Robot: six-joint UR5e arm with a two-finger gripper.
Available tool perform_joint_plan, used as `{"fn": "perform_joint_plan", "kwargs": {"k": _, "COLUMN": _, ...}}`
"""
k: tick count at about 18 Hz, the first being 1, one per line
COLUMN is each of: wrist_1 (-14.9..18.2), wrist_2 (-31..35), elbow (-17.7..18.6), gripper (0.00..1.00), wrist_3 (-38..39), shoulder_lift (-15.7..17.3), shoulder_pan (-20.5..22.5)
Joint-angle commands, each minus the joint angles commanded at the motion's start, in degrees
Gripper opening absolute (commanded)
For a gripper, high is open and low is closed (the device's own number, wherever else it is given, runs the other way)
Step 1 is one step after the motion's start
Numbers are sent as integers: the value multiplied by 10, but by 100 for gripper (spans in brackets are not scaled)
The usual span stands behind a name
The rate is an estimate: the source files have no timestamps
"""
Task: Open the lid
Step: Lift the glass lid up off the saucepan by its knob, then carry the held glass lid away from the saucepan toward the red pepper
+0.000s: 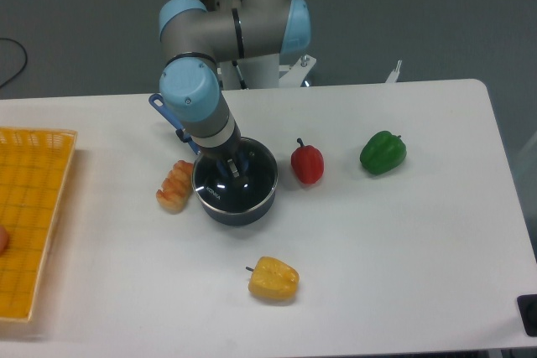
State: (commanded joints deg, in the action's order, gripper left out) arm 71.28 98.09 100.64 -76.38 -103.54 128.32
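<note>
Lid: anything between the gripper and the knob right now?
Nothing visible. The gripper is down at the centre of the lid, which sits on the saucepan. Its fingers hide the knob, so a closed grasp can't be confirmed.
</note>
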Motion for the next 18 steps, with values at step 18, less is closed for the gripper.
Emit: {"fn": "perform_joint_plan", "kwargs": {"k": 18, "wrist_1": 6, "wrist_2": -2, "elbow": -71, "gripper": 60, "wrist_3": -7, "shoulder_lift": -26, "shoulder_pan": 35}}
